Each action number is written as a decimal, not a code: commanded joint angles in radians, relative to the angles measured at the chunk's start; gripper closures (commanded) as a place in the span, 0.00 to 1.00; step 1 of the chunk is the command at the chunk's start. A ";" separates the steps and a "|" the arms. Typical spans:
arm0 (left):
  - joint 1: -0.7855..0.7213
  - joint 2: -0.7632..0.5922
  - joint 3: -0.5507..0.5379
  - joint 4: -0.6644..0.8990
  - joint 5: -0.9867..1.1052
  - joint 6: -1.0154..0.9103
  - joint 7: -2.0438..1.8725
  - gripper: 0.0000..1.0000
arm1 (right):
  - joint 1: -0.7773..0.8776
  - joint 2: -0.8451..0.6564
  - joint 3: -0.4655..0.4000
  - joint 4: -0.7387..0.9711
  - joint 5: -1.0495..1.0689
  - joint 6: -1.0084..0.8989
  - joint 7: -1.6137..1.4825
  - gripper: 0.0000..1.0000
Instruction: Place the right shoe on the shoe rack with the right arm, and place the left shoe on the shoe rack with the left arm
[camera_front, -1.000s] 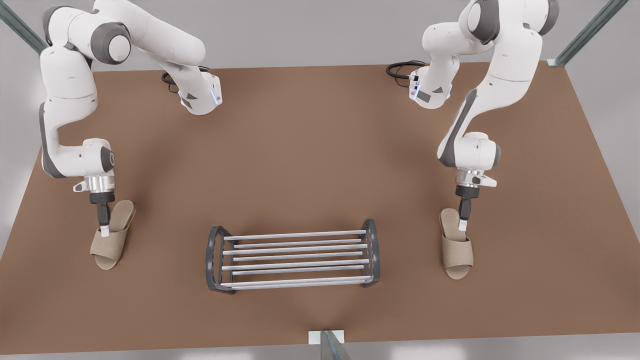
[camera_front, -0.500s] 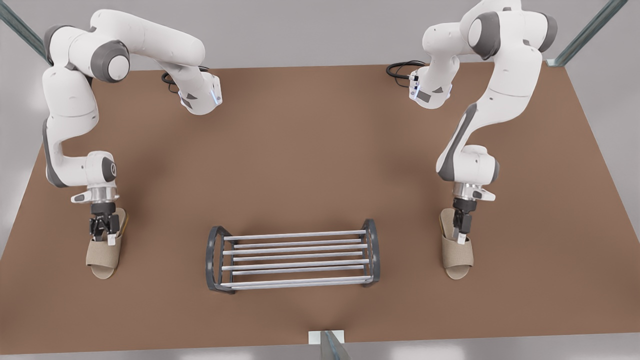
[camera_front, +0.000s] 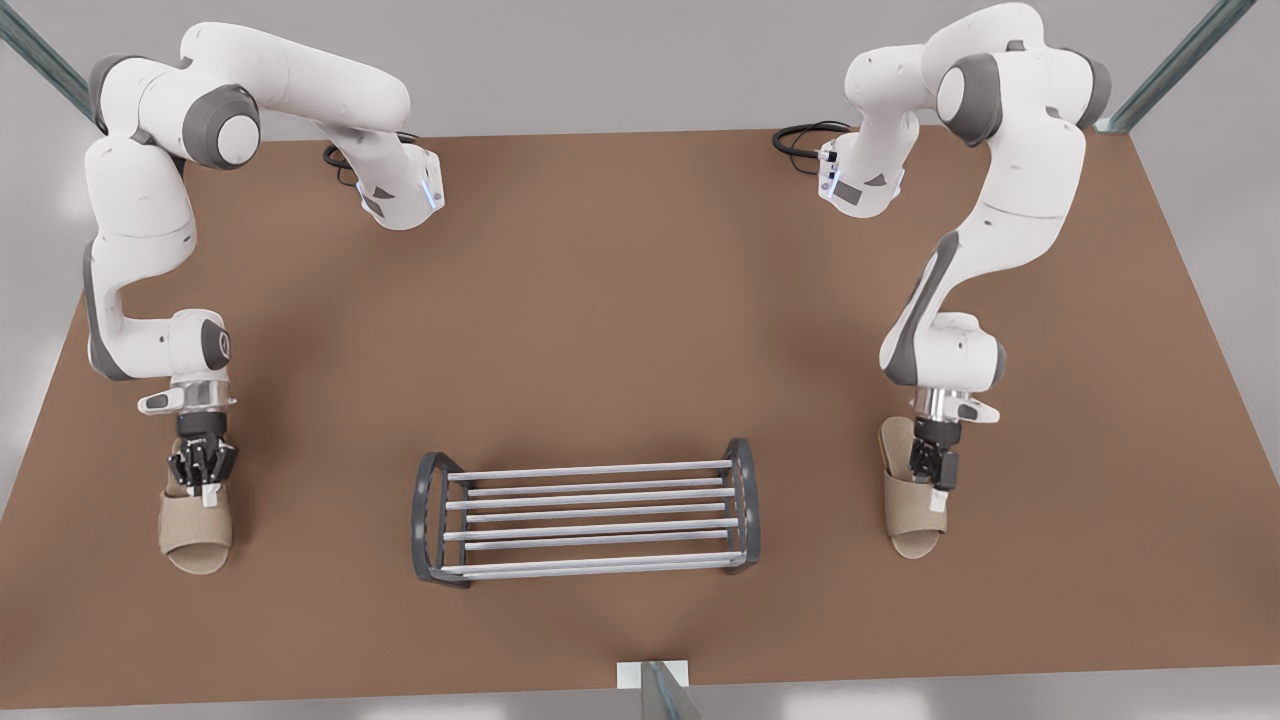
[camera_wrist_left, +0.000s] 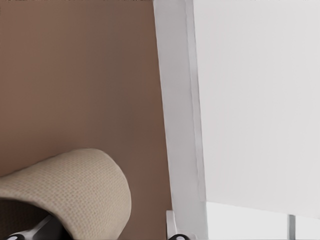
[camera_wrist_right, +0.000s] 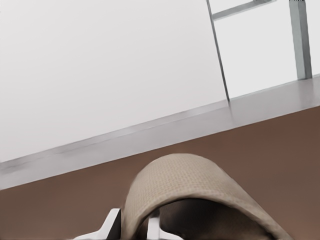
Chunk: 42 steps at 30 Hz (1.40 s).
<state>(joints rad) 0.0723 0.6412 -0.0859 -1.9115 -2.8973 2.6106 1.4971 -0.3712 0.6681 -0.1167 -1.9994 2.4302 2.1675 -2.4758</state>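
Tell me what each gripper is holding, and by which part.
Right gripper: the right slipper, jaws pinching the side edge of its strap. Left gripper: nothing yet; its open jaws straddle the strap edge of the left slipper.

- Front view: heel end of left shoe (camera_front: 195, 528) mostly hidden under left gripper (camera_front: 203, 478); that of right shoe (camera_front: 915, 515) visible beside right gripper (camera_front: 938, 475).
- Left wrist view: fingers (camera_wrist_left: 46, 231) cut off at picture edge; pad contact with strap untellable.
- Right wrist view: fingertips (camera_wrist_right: 113, 224) cut off; shoe toe hidden behind strap.
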 joint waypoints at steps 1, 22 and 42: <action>0.001 0.006 0.000 0.005 -0.499 0.000 -0.089 0.00 | 0.000 -0.002 0.002 0.001 0.001 0.005 -0.158 0.65; 0.006 0.032 -0.002 0.046 -0.488 -0.003 -0.090 0.19 | 0.153 -0.700 0.560 -0.159 0.058 1.322 0.489 0.76; 0.006 0.040 -0.002 0.051 -0.487 -0.009 -0.089 0.45 | 0.555 -0.707 0.626 0.123 0.133 1.338 1.917 0.78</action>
<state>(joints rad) 0.0782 0.6809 -0.0874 -1.8613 -2.8973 2.6049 1.4171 0.1927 -0.0503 0.5050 -1.8872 2.5714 3.4982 -1.5283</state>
